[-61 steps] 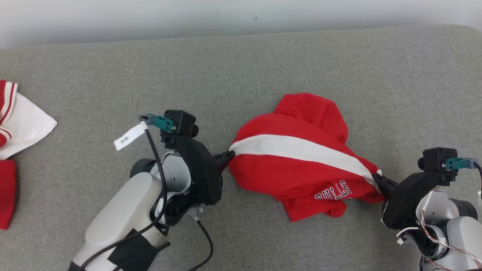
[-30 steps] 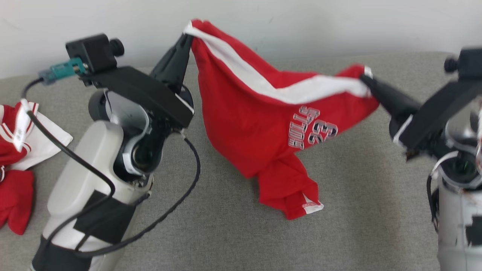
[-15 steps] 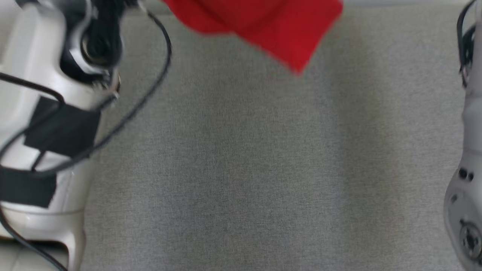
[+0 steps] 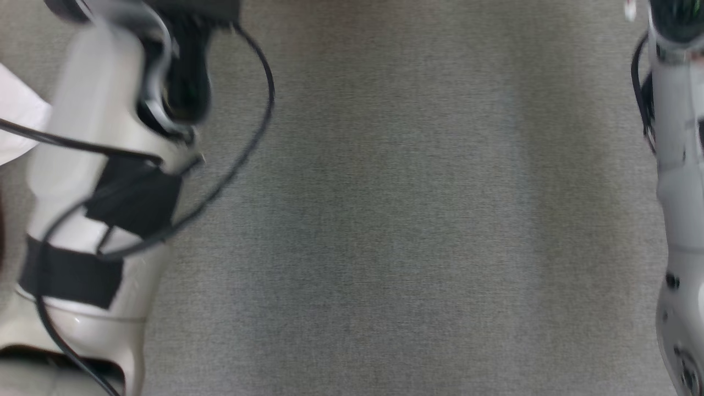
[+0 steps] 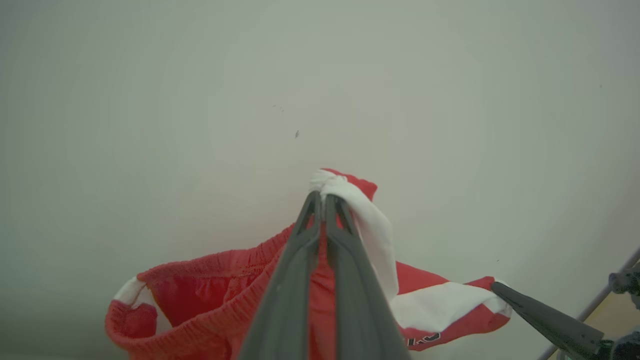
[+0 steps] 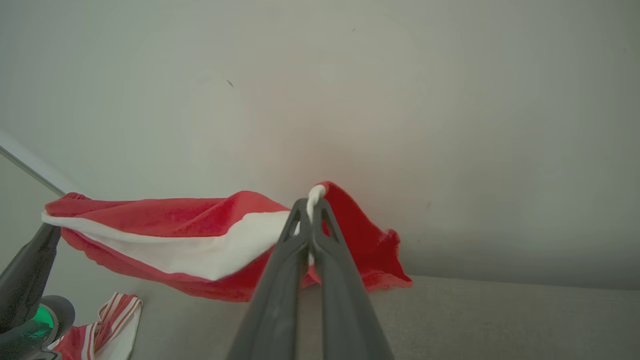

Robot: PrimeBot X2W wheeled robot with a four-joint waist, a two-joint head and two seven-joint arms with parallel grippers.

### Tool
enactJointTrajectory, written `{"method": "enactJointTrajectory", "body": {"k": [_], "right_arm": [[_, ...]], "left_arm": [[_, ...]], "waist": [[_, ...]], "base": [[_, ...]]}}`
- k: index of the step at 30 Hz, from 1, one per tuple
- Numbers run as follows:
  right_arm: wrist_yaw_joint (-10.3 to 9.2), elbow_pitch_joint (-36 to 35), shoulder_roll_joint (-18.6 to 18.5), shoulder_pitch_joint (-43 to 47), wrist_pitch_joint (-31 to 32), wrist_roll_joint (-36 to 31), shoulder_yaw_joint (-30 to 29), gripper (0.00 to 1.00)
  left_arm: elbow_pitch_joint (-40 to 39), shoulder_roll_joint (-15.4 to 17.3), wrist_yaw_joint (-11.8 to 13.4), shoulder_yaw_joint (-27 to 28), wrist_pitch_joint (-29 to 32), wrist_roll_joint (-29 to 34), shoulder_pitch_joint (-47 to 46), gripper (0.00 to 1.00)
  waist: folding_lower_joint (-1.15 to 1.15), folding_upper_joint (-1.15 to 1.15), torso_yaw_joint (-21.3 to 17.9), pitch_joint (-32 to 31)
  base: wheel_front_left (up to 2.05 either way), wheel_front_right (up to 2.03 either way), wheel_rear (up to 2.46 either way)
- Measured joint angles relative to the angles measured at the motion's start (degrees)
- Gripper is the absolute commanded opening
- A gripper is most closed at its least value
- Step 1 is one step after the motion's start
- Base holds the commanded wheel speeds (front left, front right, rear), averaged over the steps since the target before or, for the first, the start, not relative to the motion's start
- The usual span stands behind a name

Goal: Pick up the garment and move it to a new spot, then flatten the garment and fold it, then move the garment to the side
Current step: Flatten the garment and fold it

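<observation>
Red-and-white striped clothes [image 6: 112, 312] on grey surface [image 6: 500, 320], below garment [image 6: 165, 217]

Grey fabric surface [image 4: 418, 220] spans the middle. At left, a blurred pale forearm [image 4: 82, 137] with 2 black tape bands [image 4: 135, 201] and a looping cable [image 4: 271, 110]. Another forearm [image 4: 679, 220] runs along the right edge, and white cloth [image 4: 16, 121] lies at the far left.

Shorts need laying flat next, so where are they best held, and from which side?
Grip the shorts by the two ends of their white stripe, one hand from each side. The left hand is shut near the waistband, the right hand at the far end, and the stripe sags between them.
</observation>
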Motion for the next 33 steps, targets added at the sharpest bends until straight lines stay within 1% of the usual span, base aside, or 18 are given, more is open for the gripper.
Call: {"method": "enactJointTrajectory", "body": {"k": [5,8,11,17,21,23,24,29,33], "right_arm": [[0.0,-7.45,-3.99,12.87,11.26,-0.66,0.24,0.0],[0.01,-14.64,-5.3,20.08,18.48,0.03,-0.71,0.0],[0.0,-22.2,-5.68,27.33,24.77,0.47,-3.18,0.0],[0.0,-34.83,-3.47,39.13,35.0,0.57,-8.31,0.0],[0.0,-40.08,-1.89,46.42,40.63,0.49,-10.16,0.0],[0.0,-42.12,-1.46,49.93,42.8,0.62,-10.87,0.0],[0.0,-44.18,-1.11,53.2,44.47,0.59,-11.58,0.0],[0.0,-48.83,-0.68,60.91,48.38,0.63,-12.17,0.0],[0.0,-53.27,-0.35,66.59,51.11,1.75,-12.17,0.0]], "left_arm": [[2.08,-0.24,-1.72,-3.49,0.78,-0.32,8.12,0.0],[2.12,0.14,-2.49,-4.71,2.14,-0.89,12.32,0.0],[1.53,1.48,-2.25,-5.41,3.31,-1.34,16.99,0.0],[-3.33,4.25,0.56,-6.33,4.6,-1.41,26.74,0.0],[-7.94,5.95,2.59,-7.11,5.31,-1.68,34.36,0.0],[-10.31,6.77,4.07,-7.43,5.44,-1.67,38.44,0.0],[-12.8,7.9,5.31,-7.76,5.53,-1.66,42.54,0.0],[-19.44,10.49,8.59,-8.7,5.92,-1.25,51.58,0.0],[-24.75,12.4,9.1,-10.09,8.34,-1.99,57.53,0.0]], "waist": [[0.0,0.0,2.14,-0.2],[-0.01,0.0,2.76,-1.33],[-0.02,0.0,3.09,-2.95],[-0.03,-0.01,3.45,-6.79],[-0.03,-0.01,3.63,-9.59],[-0.03,-0.01,3.72,-11.05],[-0.03,-0.01,3.78,-12.52],[-0.03,-0.01,3.92,-16.01],[-0.03,-0.01,4.07,-18.4]], "base": [[0.0,0.0,0.0],[0.0,0.0,0.0],[0.0,0.0,0.0],[0.0,0.0,0.0],[0.0,0.0,0.0],[0.0,0.0,0.0],[0.0,0.0,0.0],[0.0,0.0,0.0],[0.0,0.0,0.0]]}}
